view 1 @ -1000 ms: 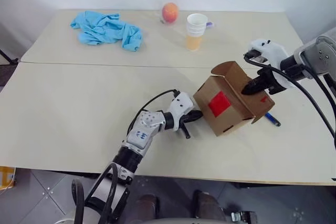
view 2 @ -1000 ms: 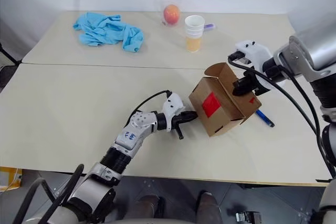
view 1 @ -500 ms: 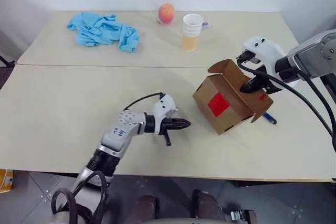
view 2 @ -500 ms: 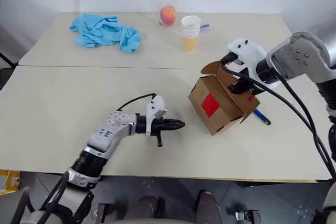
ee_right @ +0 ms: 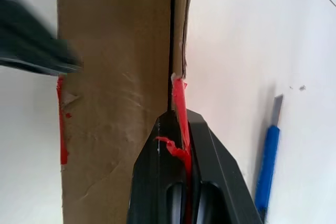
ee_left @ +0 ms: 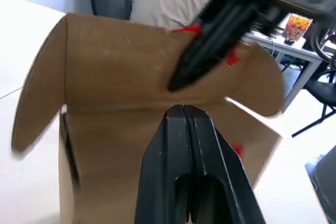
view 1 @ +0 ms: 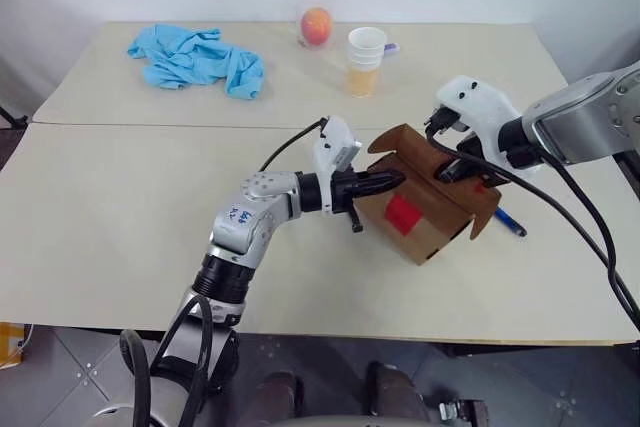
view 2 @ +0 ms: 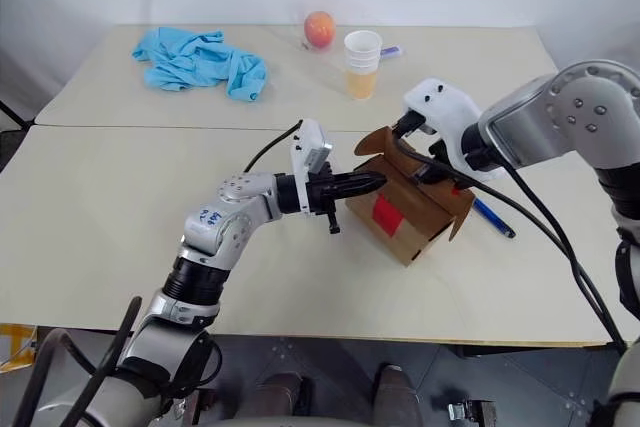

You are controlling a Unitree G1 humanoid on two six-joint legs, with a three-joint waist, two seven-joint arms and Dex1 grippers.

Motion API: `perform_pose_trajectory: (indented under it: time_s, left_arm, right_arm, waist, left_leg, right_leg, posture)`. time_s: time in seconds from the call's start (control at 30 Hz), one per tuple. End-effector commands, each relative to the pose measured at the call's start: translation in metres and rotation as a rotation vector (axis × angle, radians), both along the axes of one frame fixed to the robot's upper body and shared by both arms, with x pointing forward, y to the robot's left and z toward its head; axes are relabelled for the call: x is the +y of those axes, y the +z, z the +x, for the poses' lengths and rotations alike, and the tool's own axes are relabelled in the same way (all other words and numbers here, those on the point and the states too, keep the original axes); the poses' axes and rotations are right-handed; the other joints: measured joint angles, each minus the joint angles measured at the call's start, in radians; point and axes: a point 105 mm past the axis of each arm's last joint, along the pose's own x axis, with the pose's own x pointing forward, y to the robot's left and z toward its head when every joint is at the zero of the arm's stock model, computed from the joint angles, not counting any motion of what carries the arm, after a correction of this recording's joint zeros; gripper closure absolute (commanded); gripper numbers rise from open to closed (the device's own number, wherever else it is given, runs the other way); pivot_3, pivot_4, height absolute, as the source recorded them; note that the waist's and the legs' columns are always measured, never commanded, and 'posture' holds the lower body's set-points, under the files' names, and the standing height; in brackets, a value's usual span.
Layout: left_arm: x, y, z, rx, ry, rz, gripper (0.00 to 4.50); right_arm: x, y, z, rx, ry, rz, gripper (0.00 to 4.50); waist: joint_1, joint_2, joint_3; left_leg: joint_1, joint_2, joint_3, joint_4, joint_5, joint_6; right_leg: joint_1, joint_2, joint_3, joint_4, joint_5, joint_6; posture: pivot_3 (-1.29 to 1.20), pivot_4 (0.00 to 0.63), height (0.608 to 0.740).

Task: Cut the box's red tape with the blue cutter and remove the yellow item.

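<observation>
Tape [ee_right: 178,95] cut, cutter [view 1: 512,224] lies right of box [view 1: 425,207], centre-right. Flap-opening step: right gripper [view 1: 447,172] clamped on flap, left gripper [view 1: 395,180] closed, empty, at opening. Next: spread flaps, reach inside.

The brown cardboard box [view 1: 425,212] bears a bright red tape [view 1: 403,214] patch. The cutter [view 1: 510,223] is dark blue. Far left lies a light-blue cloth [view 1: 195,55]; the fruit [view 1: 316,23] is orange-red, the paper cup [view 1: 366,60] white over orange. The tabletop [view 1: 120,217] is plain beige.
</observation>
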Motion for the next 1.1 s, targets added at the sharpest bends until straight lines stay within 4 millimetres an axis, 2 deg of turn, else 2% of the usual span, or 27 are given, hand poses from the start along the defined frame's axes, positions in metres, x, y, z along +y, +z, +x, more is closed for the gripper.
perform_pose_trajectory:
  time_s: [0.03,0.17,0.27,0.47,0.57,0.7,0.9,1.1]
  left_arm:
    - [-0.006,0.0,-0.001,-0.051,-0.002,0.019,4.5]
    - [-0.011,-0.011,-0.002,-0.026,-0.012,0.054,4.5]
    - [-0.007,-0.026,-0.008,0.024,-0.042,0.111,4.5]
    - [0.002,-0.052,-0.002,0.081,0.013,0.175,4.5]
    - [0.006,-0.064,-0.004,0.12,0.023,0.196,4.5]
    - [0.016,-0.083,-0.004,0.159,0.066,0.235,4.5]
    - [0.027,-0.086,-0.001,0.156,0.118,0.21,4.5]
    - [0.035,-0.075,0.007,0.128,0.174,0.169,4.5]
  right_arm:
    - [0.001,-0.002,-0.006,0.004,0.01,0.004,4.48]
    - [0.006,-0.003,-0.006,0.011,0.012,0.024,4.48]
    - [-0.003,-0.005,-0.003,0.013,-0.036,0.032,4.48]
    - [-0.012,-0.007,0.001,0.013,-0.092,0.055,4.48]
    - [-0.019,-0.007,0.002,0.022,-0.124,0.066,4.48]
    - [-0.039,-0.005,0.009,0.014,-0.208,0.058,4.48]
    - [-0.059,-0.01,0.014,0.039,-0.278,0.043,4.48]
    - [-0.058,-0.012,0.013,0.074,-0.254,0.05,4.48]
  waist:
    - [0.0,0.0,0.0]
    - [0.003,0.0,0.0]
    - [0.003,0.0,0.0]
    - [0.002,0.0,0.0]
    - [0.002,-0.001,-0.001]
    - [0.004,-0.001,-0.003]
    - [0.013,-0.001,-0.003]
    - [0.011,-0.001,-0.003]
  left_leg:
    - [0.0,0.0,0.0,0.0,0.0,0.0]
    - [0.0,0.0,0.0,0.003,0.0,0.0]
    - [0.0,0.0,0.0,0.004,0.0,0.0]
    - [0.0,0.0,-0.001,0.005,0.0,0.001]
    - [0.001,0.0,-0.001,0.005,0.0,0.001]
    - [0.004,0.0,-0.001,0.005,0.0,0.001]
    - [0.012,0.0,-0.003,0.007,-0.002,0.003]
    - [0.015,0.0,-0.002,0.007,-0.002,0.003]
  right_leg:
    - [0.0,0.0,0.0,0.0,0.0,0.0]
    - [0.001,0.0,0.0,0.002,0.0,0.0]
    - [0.001,0.0,0.0,0.002,0.0,0.0]
    - [0.002,0.0,0.0,0.003,0.0,0.0]
    - [0.003,0.0,0.0,0.003,0.0,0.0]
    - [0.007,0.0,0.0,0.002,0.0,0.0]
    - [0.019,0.0,-0.002,-0.002,0.0,0.0]
    - [0.02,0.0,-0.001,-0.001,0.0,0.0]
  posture:
    - [0.0,0.15,0.74]
    - [0.0,0.15,0.74]
    - [0.0,0.15,0.74]
    - [0.0,0.15,0.74]
    - [0.0,0.15,0.74]
    - [0.0,0.15,0.74]
    - [0.0,0.15,0.74]
    - [0.0,0.15,0.74]
